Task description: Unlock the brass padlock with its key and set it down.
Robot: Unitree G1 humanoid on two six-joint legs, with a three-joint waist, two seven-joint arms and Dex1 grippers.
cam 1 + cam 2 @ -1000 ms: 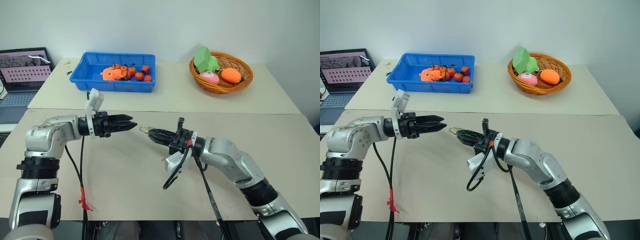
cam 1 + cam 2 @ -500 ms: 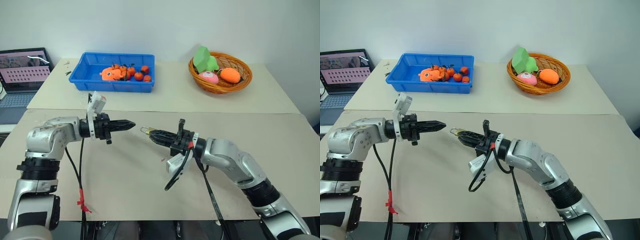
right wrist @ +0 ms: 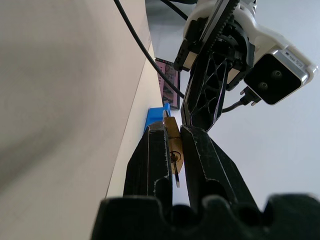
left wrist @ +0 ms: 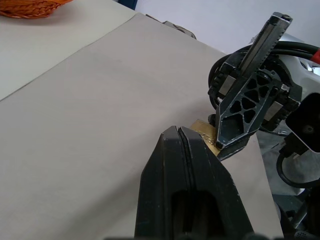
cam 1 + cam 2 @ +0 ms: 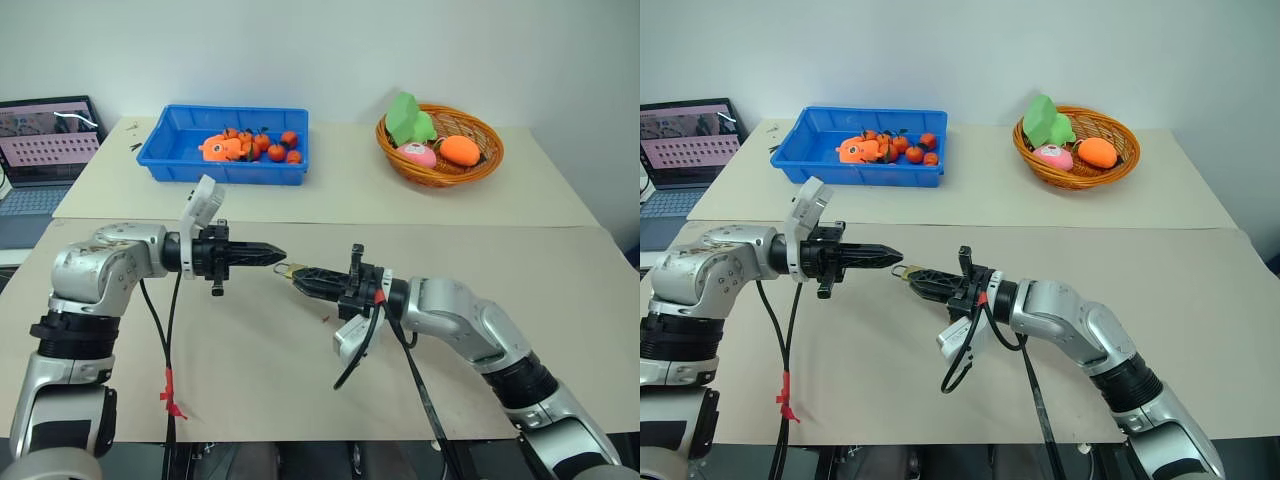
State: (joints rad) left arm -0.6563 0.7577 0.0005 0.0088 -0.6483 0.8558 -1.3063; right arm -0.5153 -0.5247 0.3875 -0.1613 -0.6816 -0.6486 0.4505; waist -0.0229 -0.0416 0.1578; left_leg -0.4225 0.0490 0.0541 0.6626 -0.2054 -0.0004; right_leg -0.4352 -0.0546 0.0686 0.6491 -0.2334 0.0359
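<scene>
A tan table (image 5: 300, 370) filled the foreground. Left of the brass padlock (image 5: 293, 271), the left gripper (image 5: 277, 258) had its fingers pressed together, tip beside it. The right gripper (image 5: 298, 276) pinched the padlock above the table. The right wrist view revealed its keyhole face (image 3: 173, 156).

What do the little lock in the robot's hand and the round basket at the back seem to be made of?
The padlock, pinched in the right hand, looks like brass: golden-yellow with a dull metallic sheen. The basket looks like woven wicker or rattan, orange-brown with visible plaited strands; it could be plastic imitation.
</scene>
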